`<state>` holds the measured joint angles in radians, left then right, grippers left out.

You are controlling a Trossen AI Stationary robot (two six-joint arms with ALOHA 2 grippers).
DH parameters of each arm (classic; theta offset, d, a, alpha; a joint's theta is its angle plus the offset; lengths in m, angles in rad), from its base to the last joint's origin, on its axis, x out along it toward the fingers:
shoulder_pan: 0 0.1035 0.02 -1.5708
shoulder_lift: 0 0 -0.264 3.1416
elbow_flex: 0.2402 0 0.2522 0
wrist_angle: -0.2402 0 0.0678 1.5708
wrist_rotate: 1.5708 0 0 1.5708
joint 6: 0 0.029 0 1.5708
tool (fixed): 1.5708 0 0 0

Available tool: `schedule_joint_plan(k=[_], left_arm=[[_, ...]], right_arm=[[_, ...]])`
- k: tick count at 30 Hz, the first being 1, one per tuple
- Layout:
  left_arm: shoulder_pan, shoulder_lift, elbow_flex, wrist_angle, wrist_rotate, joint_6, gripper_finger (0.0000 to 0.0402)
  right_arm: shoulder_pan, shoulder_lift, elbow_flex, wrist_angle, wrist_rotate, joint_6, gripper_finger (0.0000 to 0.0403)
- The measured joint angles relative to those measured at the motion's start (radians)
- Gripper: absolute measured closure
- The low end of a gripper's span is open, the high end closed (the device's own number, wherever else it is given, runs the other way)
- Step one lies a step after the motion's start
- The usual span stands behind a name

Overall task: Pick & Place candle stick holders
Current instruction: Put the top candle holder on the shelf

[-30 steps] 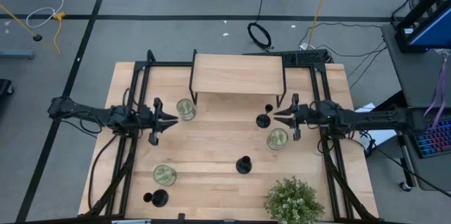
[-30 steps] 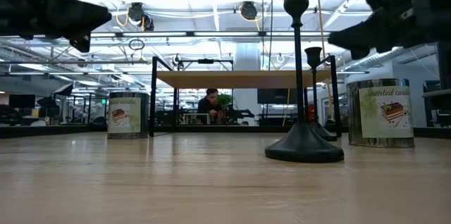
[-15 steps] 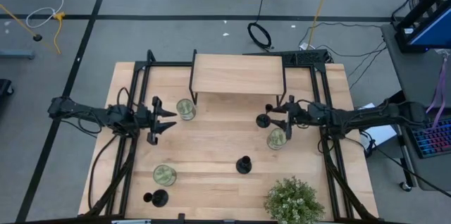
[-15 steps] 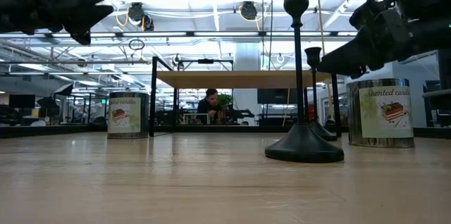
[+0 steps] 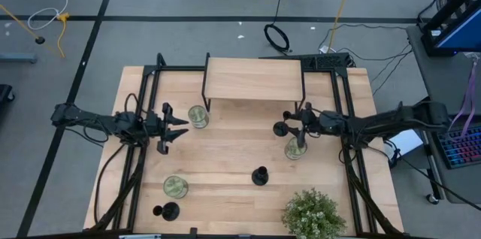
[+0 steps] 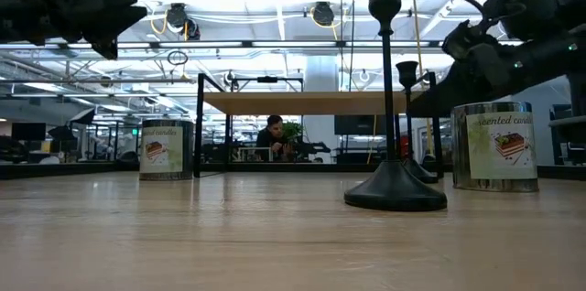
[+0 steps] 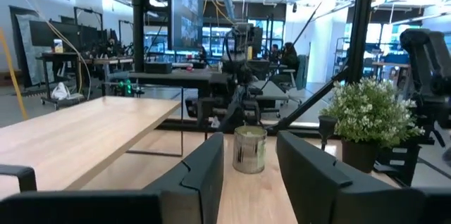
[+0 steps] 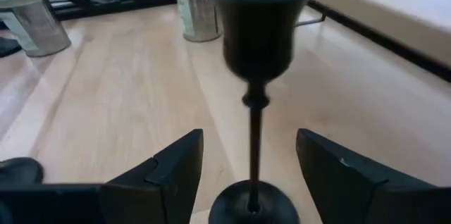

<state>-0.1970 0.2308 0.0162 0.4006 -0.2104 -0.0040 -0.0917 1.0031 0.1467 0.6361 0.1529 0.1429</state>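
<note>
On a wooden counter (image 5: 225,149) in an open workshop, the right gripper (image 5: 295,128) reaches toward a black candle stick holder (image 5: 280,128) standing beside the leg of a small raised shelf (image 5: 254,79). Its fingers are spread wide, one on each side of the thin stem without touching it, and they have hold of nothing; the right wrist view shows the holder's cup (image 8: 261,23) upright between the two fingers (image 8: 173,175).

A second candle stick holder (image 5: 260,176) stands near the middle of the counter's front half, and a third (image 5: 167,210) sits at the front left corner, just beside a candle tin (image 5: 175,186). Two more tins stand on the counter: one (image 5: 198,116) by the shelf's left leg, another (image 5: 294,148) under the right arm's wrist.

The left gripper (image 5: 180,128) hangs over the left side of the counter, near the tin by the shelf leg, fingers parted and empty. A leafy potted plant (image 5: 313,213) stands at the front right edge. A person (image 6: 271,135) sits in the room beyond.
</note>
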Motion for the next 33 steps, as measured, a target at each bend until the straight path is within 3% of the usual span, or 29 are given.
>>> schedule_joint_plan(k=[4,7,15,21,26,29,33], left_arm=[[0.000,0.000,0.000,0.021,0.000,0.005,0.0266],[0.000,0.000,0.000,0.022,0.000,0.006,0.0266],[0.000,0.000,0.000,0.021,0.000,0.007,0.0266],[0.000,0.000,0.000,0.020,-0.001,0.003,0.0266],[0.000,0.000,0.000,0.020,-0.001,-0.002,0.0266],[0.000,0.000,0.000,0.020,-0.001,-0.002,0.0266],[0.000,0.000,0.000,0.020,-0.001,-0.004,0.0266]], right_arm=[[0.000,0.080,0.000,0.093,0.002,-0.028,0.0189],[0.000,0.122,0.000,0.162,0.000,-0.058,0.0215],[0.001,0.132,0.000,0.184,0.001,-0.053,0.0383],[0.029,0.102,0.000,0.379,-0.062,-0.010,0.0391],[0.034,0.062,0.078,0.548,-0.109,0.140,0.0393],[0.034,0.037,0.186,0.441,-0.200,0.092,0.0392],[-0.005,0.028,0.405,0.069,-0.198,-0.026,0.0392]])
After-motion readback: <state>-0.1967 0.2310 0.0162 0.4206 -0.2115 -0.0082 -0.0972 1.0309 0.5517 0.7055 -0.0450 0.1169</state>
